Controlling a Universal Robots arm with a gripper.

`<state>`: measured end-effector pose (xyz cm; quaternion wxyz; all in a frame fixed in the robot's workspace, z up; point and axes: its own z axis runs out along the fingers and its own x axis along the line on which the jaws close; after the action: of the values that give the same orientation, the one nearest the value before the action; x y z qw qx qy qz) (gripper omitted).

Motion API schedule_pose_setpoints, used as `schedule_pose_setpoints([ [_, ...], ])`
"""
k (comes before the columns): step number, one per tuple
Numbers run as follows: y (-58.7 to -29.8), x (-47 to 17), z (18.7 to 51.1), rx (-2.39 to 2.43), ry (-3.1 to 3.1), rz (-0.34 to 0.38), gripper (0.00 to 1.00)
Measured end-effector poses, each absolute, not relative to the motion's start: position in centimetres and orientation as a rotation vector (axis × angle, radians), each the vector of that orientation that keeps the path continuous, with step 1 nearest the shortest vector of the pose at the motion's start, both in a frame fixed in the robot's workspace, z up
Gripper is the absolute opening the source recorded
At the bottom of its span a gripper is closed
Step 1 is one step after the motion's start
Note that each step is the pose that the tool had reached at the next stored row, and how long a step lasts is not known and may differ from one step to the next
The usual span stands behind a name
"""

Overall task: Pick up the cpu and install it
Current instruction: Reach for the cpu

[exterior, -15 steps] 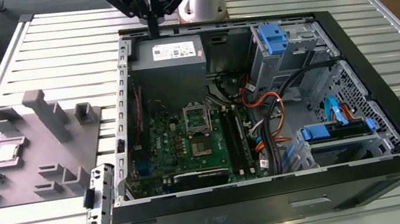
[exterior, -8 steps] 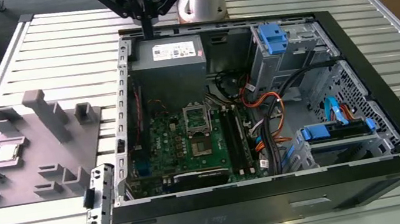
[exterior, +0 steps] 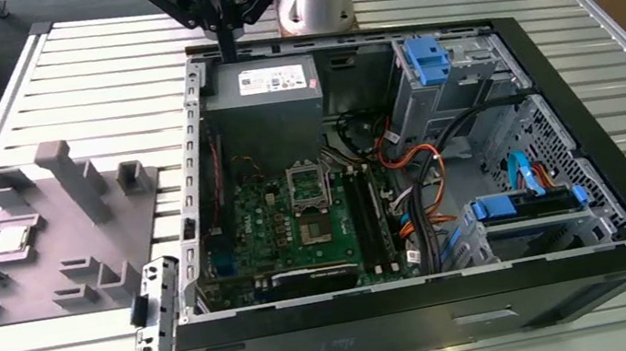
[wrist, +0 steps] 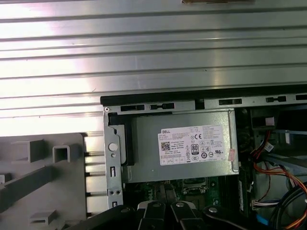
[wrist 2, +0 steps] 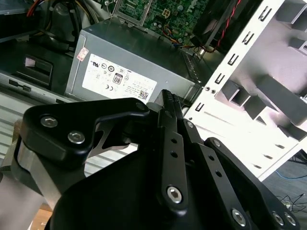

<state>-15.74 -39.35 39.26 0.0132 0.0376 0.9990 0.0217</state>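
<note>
The cpu (exterior: 10, 241), a small silvery square, lies in a recess of the grey holder block (exterior: 66, 268) on the exterior view's left, outside the computer case. My gripper (exterior: 231, 54) hangs above the case's far edge, over the grey power supply (exterior: 262, 85), well away from the cpu. In the second wrist view the two black fingers of the gripper (wrist 2: 168, 95) lie pressed together with nothing between them. On the green motherboard (exterior: 259, 230), the silver socket frame (exterior: 305, 179) stands near the middle of the case.
The open black computer case (exterior: 606, 141) fills the middle of the slatted metal table (exterior: 86, 70). Inside are orange cables (exterior: 412, 170), blue drive brackets (exterior: 426, 61) and the power supply (wrist: 182, 148). A loose metal bracket (exterior: 153, 306) lies by the case's near corner.
</note>
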Motion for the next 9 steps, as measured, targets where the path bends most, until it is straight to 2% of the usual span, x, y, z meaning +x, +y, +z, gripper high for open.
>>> schedule_pose_setpoints([
  [9, -39.35, -16.18, 39.26, 0.117, 3.112, 0.068, 0.11],
])
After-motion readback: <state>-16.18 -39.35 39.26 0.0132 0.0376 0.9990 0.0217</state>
